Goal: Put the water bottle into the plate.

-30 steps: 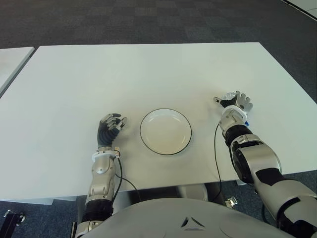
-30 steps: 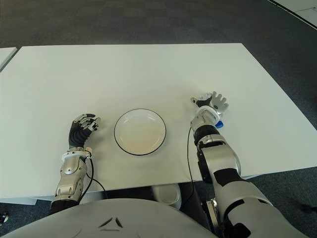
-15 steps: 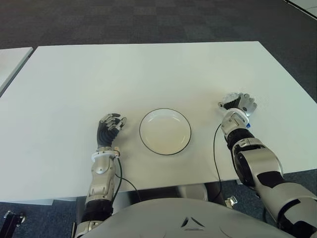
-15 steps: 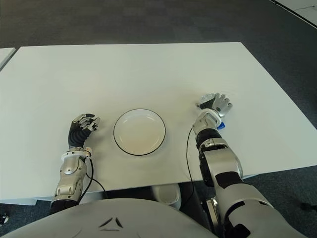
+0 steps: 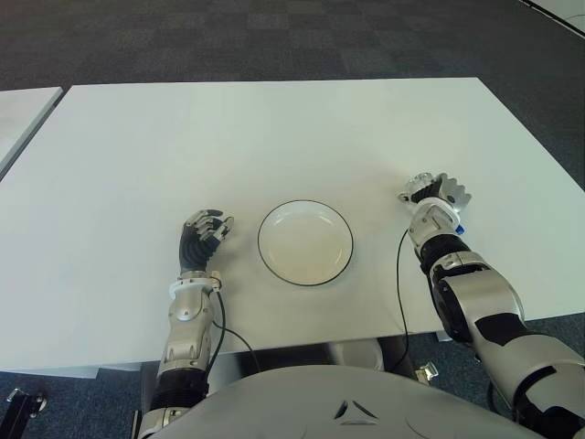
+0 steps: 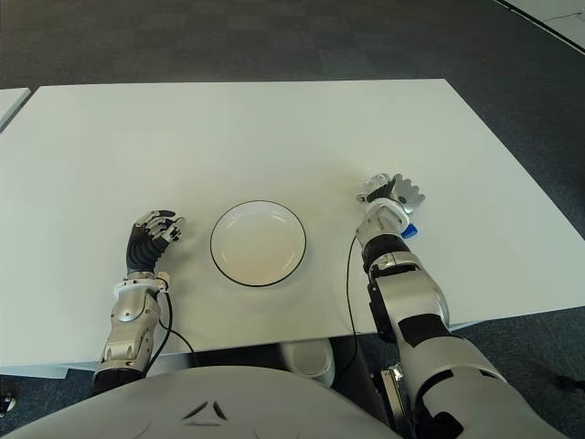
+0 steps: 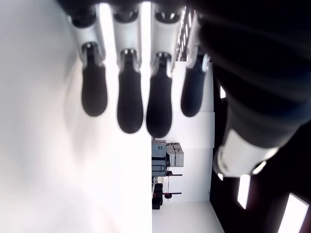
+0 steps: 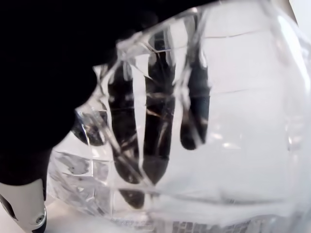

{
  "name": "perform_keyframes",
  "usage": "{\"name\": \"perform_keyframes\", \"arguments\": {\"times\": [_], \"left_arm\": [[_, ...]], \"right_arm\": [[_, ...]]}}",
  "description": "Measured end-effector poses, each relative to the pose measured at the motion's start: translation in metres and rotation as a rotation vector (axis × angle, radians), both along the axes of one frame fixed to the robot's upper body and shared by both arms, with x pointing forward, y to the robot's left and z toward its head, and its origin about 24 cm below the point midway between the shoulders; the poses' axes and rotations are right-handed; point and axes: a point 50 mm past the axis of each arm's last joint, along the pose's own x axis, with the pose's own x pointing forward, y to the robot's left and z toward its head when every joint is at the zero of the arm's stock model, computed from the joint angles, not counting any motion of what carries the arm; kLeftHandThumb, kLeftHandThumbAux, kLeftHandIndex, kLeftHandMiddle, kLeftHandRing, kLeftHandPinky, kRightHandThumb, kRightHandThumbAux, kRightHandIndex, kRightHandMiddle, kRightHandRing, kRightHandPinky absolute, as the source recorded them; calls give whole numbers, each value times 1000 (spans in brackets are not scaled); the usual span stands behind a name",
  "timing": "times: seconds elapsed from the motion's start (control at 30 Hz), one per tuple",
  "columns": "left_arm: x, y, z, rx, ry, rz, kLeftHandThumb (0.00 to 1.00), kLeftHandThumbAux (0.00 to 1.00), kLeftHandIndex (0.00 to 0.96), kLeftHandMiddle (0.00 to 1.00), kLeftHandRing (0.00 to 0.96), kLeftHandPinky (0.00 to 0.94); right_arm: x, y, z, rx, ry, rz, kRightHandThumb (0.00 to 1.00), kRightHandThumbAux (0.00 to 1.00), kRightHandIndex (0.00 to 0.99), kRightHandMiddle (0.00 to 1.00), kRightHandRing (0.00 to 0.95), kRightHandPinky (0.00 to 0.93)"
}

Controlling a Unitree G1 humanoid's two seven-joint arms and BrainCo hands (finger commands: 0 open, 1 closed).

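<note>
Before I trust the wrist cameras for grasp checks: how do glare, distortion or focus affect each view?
Right wrist view: the clear water bottle fills the frame, its ribbed plastic bending the right hand's fingers seen through it, with bright highlights. Left wrist view: the table is washed out white, the left hand's fingers dark against it. Eye views: evenly lit, the plate crisp.

The plate (image 5: 305, 242) sits on the desk (image 5: 274, 137) near its front edge. The left hand (image 5: 202, 236) is just left of it; the right hand (image 5: 433, 197) is to its right, holding the bottle (image 8: 204, 121).
</note>
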Motion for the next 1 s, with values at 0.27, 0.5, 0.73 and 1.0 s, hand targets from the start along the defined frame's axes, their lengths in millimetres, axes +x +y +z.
{"name": "perform_keyframes", "arguments": {"times": [0.27, 0.5, 0.73, 1.0], "left_arm": [[0, 0, 0, 13, 2, 1, 705, 720, 436, 605, 585, 569], [0, 0, 0, 14, 1, 1, 704, 719, 436, 608, 587, 568], [0, 0, 0, 15, 5, 0, 704, 719, 435, 607, 584, 563], [0, 0, 0, 9, 9, 3, 704, 720, 435, 604, 581, 564]], "right_arm": [[1, -1, 1, 16, -17, 3, 687, 726, 433, 690, 690, 730], [-1, 0, 1, 40, -105, 13, 692, 728, 435, 750, 739, 773], [-5, 2, -1, 60, -219, 21, 694, 729, 437, 792, 776, 797], [-10, 6, -1, 105, -375, 33, 695, 730, 437, 817, 803, 813]]}}
